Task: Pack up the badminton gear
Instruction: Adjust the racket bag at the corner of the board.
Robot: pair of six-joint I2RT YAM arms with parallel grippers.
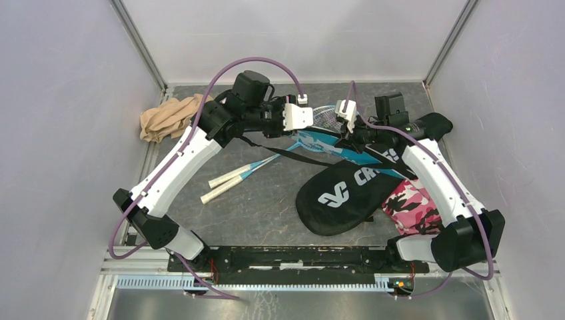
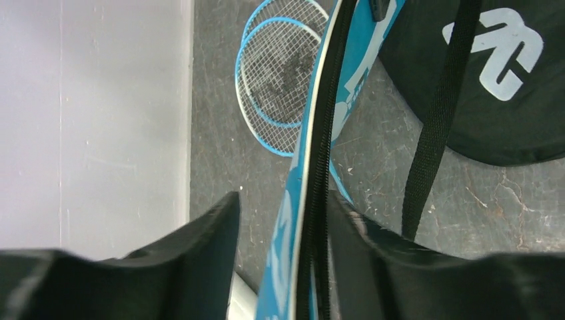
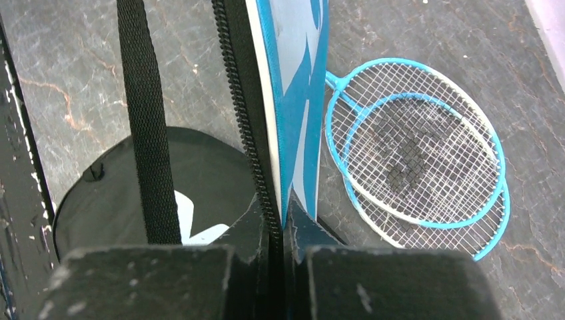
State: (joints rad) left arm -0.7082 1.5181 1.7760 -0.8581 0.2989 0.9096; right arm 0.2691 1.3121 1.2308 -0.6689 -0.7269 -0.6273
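The blue racket cover [image 1: 318, 142] hangs between my two grippers at the back middle. My right gripper [image 1: 346, 121] is shut on its zipped edge [image 3: 300, 67]. My left gripper [image 1: 298, 117] is open, and the cover's edge [image 2: 356, 63] runs between its fingers, lying against the right one [image 2: 360, 247]. Two blue-framed rackets [image 1: 325, 115] lie stacked under the cover, their heads showing in both wrist views [image 2: 280, 80] [image 3: 413, 153]. The black CROSSWAY cover [image 1: 346, 193] lies flat at the front right. No shuttlecocks are in view, but the end of the white tube shows at the bottom of the left wrist view.
The rackets' white handles [image 1: 230, 181] point toward the front left. A tan cloth bundle [image 1: 170, 117] sits at the back left wall. A pink camouflage item [image 1: 413, 203] lies under my right arm. The blue cover's black strap [image 2: 440, 113] hangs over the table.
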